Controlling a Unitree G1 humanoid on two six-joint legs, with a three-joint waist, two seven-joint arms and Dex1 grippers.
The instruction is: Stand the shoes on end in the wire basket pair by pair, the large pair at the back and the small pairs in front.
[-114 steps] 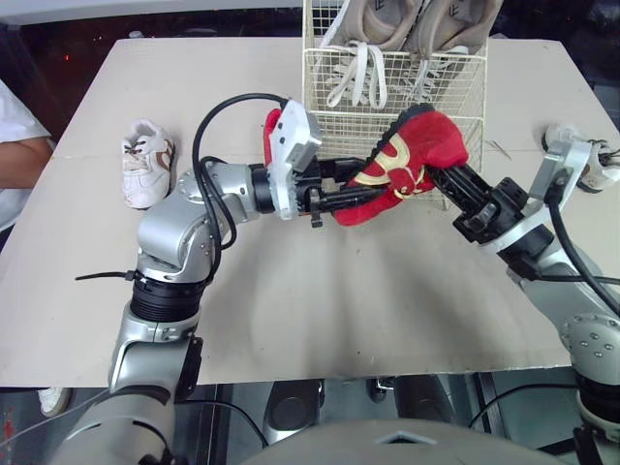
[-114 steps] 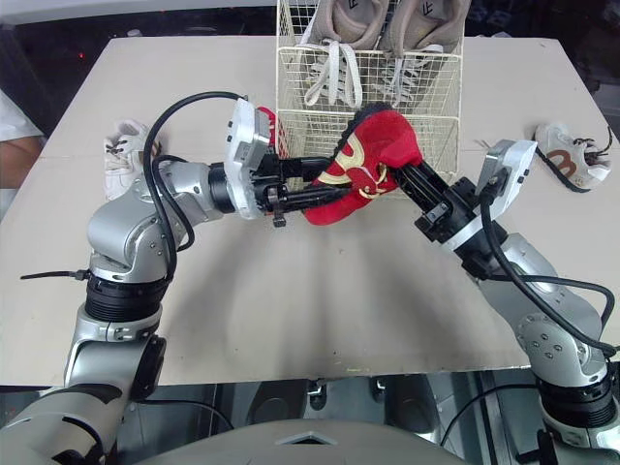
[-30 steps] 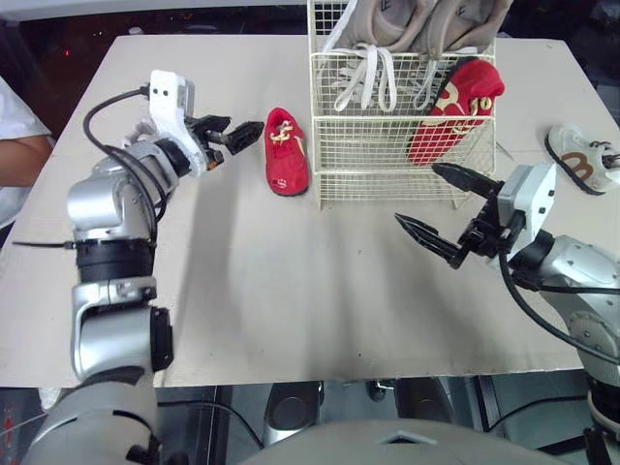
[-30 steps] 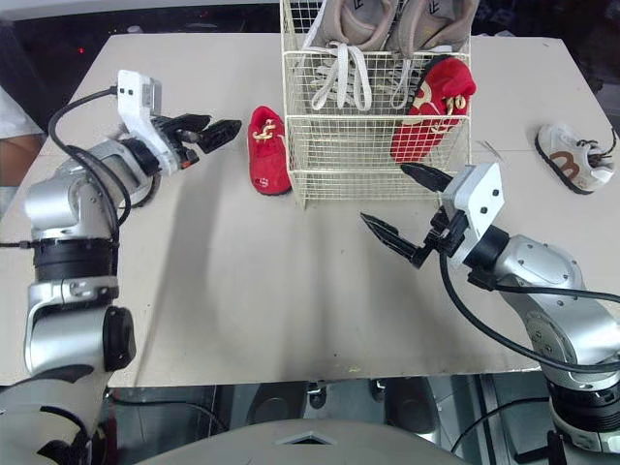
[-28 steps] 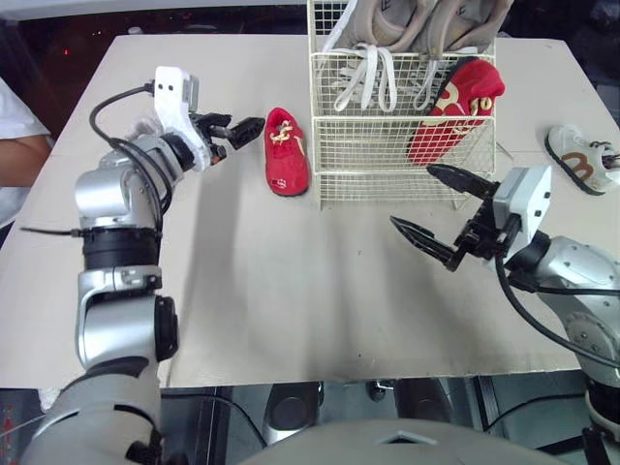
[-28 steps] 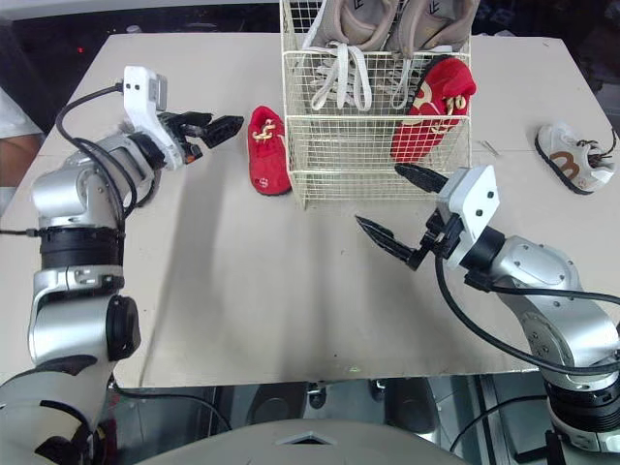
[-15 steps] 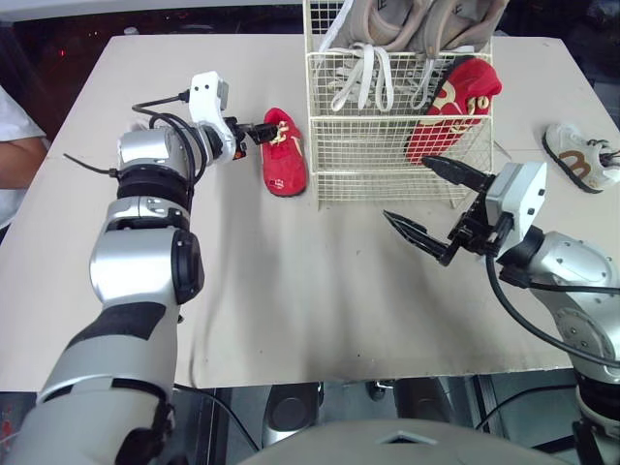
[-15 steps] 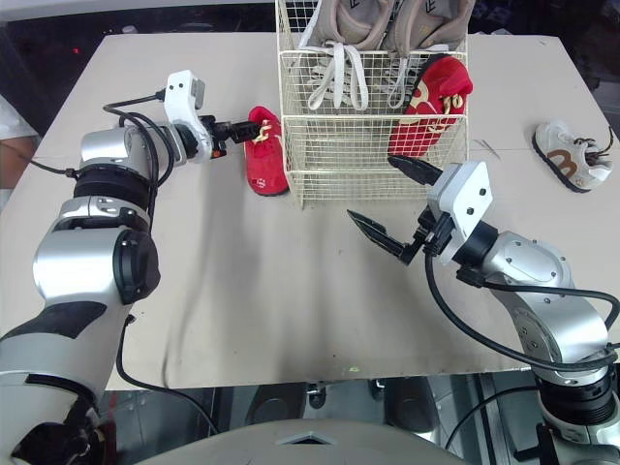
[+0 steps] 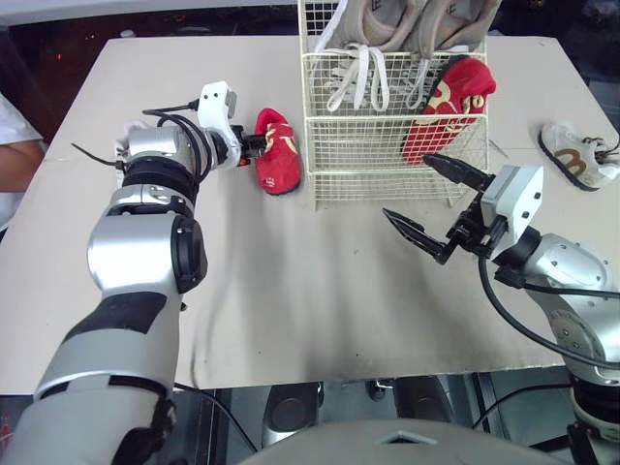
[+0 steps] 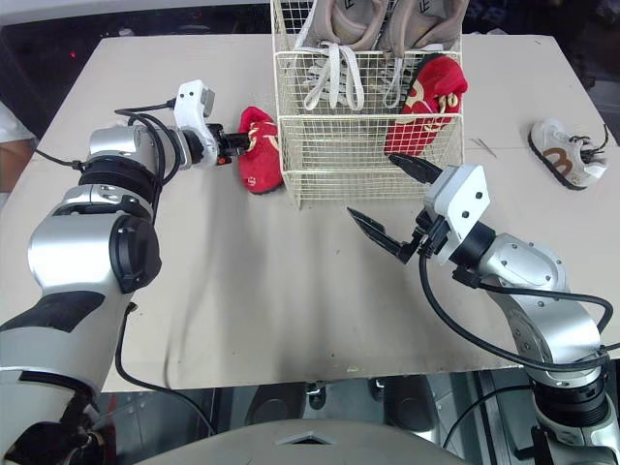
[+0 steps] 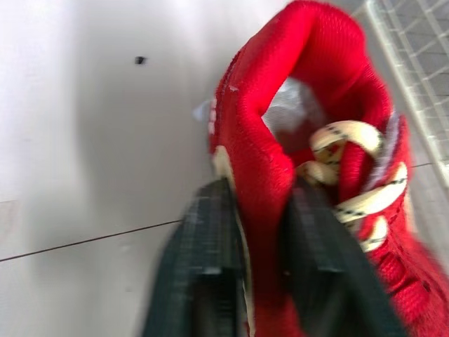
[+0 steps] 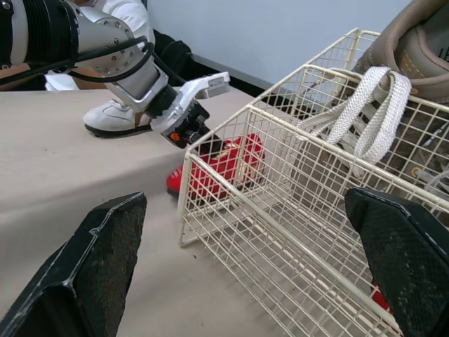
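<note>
The left gripper (image 11: 256,210) has its two black fingers (image 11: 202,281) drawn narrow, pinching the side wall of a red shoe (image 11: 309,105) at its opening, one finger outside and one inside beside the cream lace. In the eye views this grip sits in the upper left centre of the frame. The red shoe (image 9: 278,153) lies tilted there, just left of the basket (image 9: 368,160), and whether it touches the wire cannot be told. The right gripper (image 9: 436,203) hangs in the right centre of the frame, just in front of the basket's lower right corner. Its fingers (image 12: 91,274) are spread wide and hold nothing, one tip near the wire and the other out over the table (image 9: 291,320). The basket stands at the top centre. In its front right part a second red shoe (image 9: 446,107) stands on end, leaning against the wire. Behind it the beige pair (image 9: 387,24) stands upright across the back, white laces hanging down. A white shoe (image 9: 576,153) with brown trim lies on the table at the right edge, well apart from the basket. Another white shoe (image 12: 112,119) lies on the table behind the left arm. A person's white sleeve (image 9: 10,126) shows at the left edge.
</note>
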